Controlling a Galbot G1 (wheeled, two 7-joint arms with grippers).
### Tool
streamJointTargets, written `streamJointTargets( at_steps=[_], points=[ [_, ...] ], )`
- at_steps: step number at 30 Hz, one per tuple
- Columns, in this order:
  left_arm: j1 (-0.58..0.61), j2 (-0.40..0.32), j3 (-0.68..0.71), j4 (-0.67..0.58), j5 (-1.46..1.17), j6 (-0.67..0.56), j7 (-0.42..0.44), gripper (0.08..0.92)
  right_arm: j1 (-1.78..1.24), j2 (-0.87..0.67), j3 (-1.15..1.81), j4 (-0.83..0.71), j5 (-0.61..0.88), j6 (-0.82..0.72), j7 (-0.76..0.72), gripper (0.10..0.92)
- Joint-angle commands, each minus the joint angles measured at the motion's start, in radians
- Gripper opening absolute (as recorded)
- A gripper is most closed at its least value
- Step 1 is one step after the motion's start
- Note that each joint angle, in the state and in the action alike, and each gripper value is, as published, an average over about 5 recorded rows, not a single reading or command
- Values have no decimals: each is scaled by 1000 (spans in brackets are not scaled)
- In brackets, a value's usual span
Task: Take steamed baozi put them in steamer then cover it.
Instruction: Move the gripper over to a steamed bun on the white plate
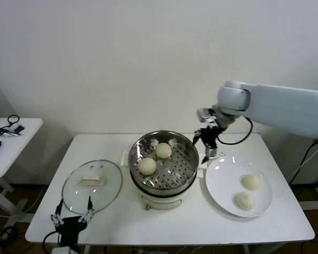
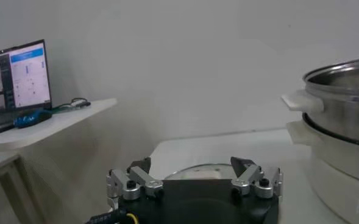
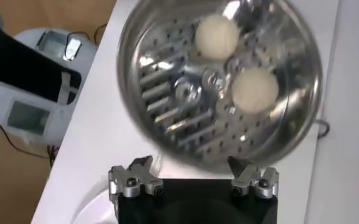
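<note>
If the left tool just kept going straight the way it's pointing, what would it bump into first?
Most likely the wall. The left tool, open, points at it across the table; the glass lid lies well below its fingertips, though depth is hard to judge.

Steamer (image 1: 163,169) centre, cover (image 1: 92,186) left, plate (image 1: 222,185) right w/ 2 baozi (image 1: 251,182).

steamer (image 1: 164,168): open, two baozi (image 1: 155,158) inside | two baozi (image 1: 248,191) right | cover (image 1: 92,186) flat, left

Steamer (image 2: 344,115) cut by edge (cover (image 2: 200,172) behind pincer)
</note>
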Motion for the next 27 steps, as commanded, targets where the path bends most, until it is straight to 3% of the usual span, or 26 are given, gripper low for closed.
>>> streamJointTargets(
  at_steps=[1,12,27],
  points=[
    [10,-1,-3,-4,-9,-17,2,823,-213,-266,99,43,-260,19,-18,823],
    [22,-5,-3,-7,-2,-15,-2,823,-563,-322,361,-48,-408,35,-31,823],
    [34,-8,-5,-3,1,-16,-16,823,-659,-277,427,-93,-449,41,-35,823]
  ],
)
